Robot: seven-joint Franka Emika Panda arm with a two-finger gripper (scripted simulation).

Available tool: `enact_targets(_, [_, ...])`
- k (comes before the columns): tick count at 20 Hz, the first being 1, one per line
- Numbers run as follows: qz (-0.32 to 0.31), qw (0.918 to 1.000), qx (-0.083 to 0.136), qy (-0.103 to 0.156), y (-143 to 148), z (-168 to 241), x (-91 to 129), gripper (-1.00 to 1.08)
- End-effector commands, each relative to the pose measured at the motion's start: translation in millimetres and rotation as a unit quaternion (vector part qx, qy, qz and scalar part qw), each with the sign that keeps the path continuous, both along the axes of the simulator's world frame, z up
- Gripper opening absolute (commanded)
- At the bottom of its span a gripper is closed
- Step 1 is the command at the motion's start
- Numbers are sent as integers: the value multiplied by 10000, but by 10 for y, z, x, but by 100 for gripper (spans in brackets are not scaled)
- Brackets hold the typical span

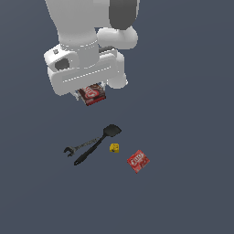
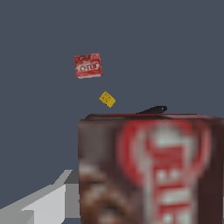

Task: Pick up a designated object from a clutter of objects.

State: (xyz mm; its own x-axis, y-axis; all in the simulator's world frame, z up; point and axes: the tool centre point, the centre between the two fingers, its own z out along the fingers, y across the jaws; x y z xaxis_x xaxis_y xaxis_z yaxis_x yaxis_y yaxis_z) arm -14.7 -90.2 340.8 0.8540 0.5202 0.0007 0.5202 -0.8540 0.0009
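Jaws: my gripper (image 1: 93,93) closed on the box (image 1: 92,94), lifted off the floor.
Room: spatula (image 1: 97,143), wrench (image 1: 77,147), cube (image 1: 114,147), packet (image 1: 138,161) well below, apart.

Bkgd only: flat slate-blue ground (image 1: 196,196) is filling ext. view edge to edge; same surface is showing in wrist view, uniform colour, matte.

Exterior view: high, steeply downward, distant, covering arm and floor (image 1: 192,137). Wrist view: very near, facing down past the dark red box (image 2: 148,170). Shared: box, bright red packet (image 1: 138,161), yellow cube (image 1: 114,147).
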Motion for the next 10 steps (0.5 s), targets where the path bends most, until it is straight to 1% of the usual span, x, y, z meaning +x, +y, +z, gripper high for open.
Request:
enact_targets(1, [0,10000,1,5,-9,94,49,-100])
enact_targets(10, [0,10000,1,5,-22,211,121,-100])
